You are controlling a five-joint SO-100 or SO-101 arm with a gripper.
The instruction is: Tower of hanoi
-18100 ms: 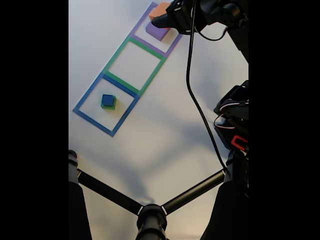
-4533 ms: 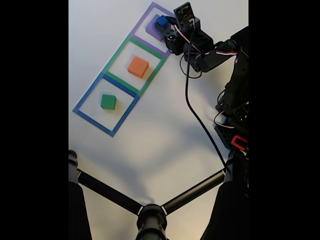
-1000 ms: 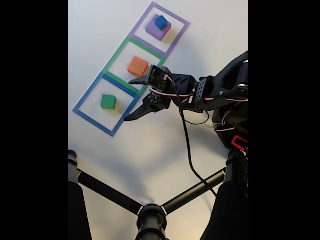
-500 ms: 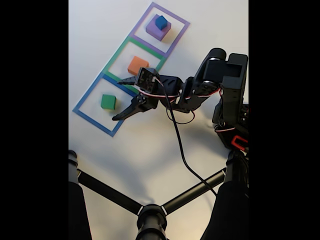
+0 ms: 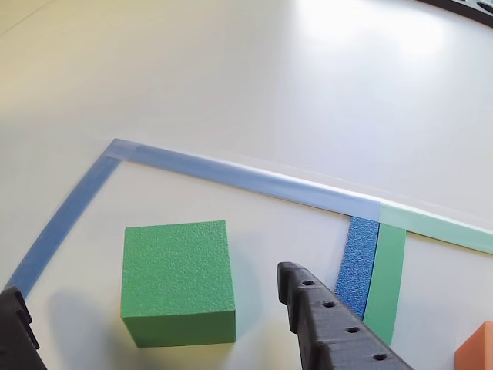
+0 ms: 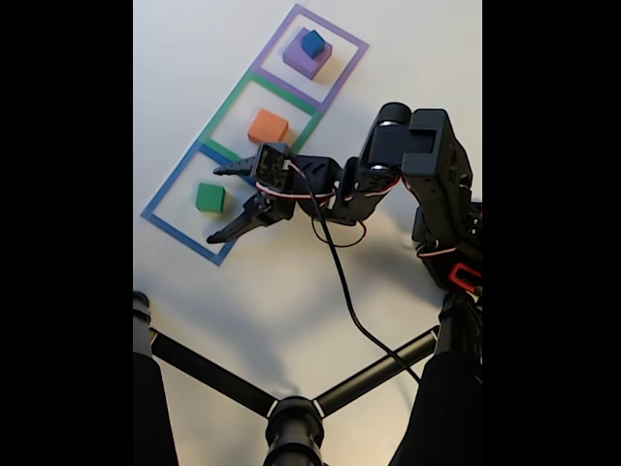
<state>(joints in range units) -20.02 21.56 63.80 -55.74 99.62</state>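
Observation:
In the fixed view the green block [image 6: 210, 198] lies inside the blue tape square [image 6: 175, 184]. The orange block [image 6: 268, 127] lies in the green tape square. The small blue cube [image 6: 312, 43] rests on the purple block [image 6: 301, 61] in the purple tape square. My gripper [image 6: 214, 206] is open and low, one finger on each side of the green block's right part. The other view shows the green block [image 5: 179, 281] between the open gripper's [image 5: 150, 285] black fingers [image 5: 331, 324], not touched. A corner of the orange block [image 5: 477, 351] peeks in at the lower right.
The arm's base and motors [image 6: 451, 243] stand at the right of the fixed view, with a black cable [image 6: 340, 282] trailing down. A black tripod-like stand [image 6: 291, 413] spans the bottom. Blue tape [image 5: 231, 173] and green tape [image 5: 431, 223] border the squares on the white table.
The open gripper has swung left and down from beside the orange block to straddle the green block. Earlier, the orange block went to the green square and the blue cube onto the purple block.

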